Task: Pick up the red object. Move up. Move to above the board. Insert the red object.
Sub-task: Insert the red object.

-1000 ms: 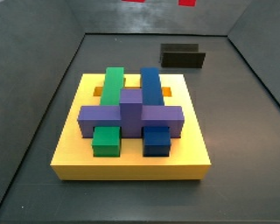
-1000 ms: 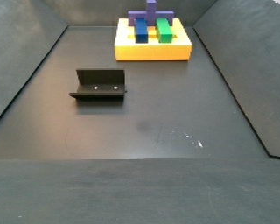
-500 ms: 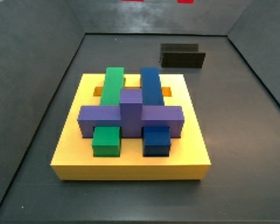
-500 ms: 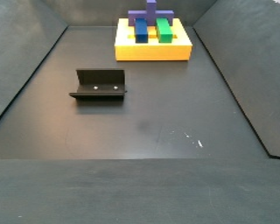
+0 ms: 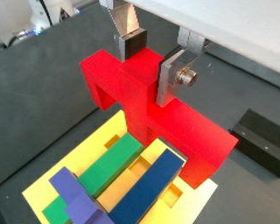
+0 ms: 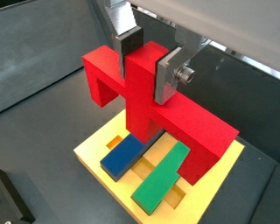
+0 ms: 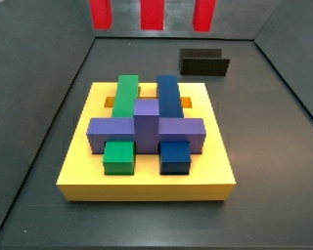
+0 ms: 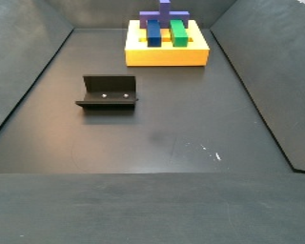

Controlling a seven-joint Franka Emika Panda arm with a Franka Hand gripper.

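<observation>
1. While the gripper (image 5: 153, 59) itself stayed out of both side views, both wrist views showed its flat silver fingers (image 6: 166, 72) clamped on the raised centre ridge of the bright red arch-shaped block (image 5: 154, 109).
2. Only the block's lower parts (image 7: 152, 13) showed at the top edge of a side view, the rest cut off.
3. Its long bar lay level, legs pointing down, above the large flat yellow slotted board (image 6: 108, 157).
4. Apart on the floor stood the dark L-shaped fixture (image 8: 108, 92).
</observation>
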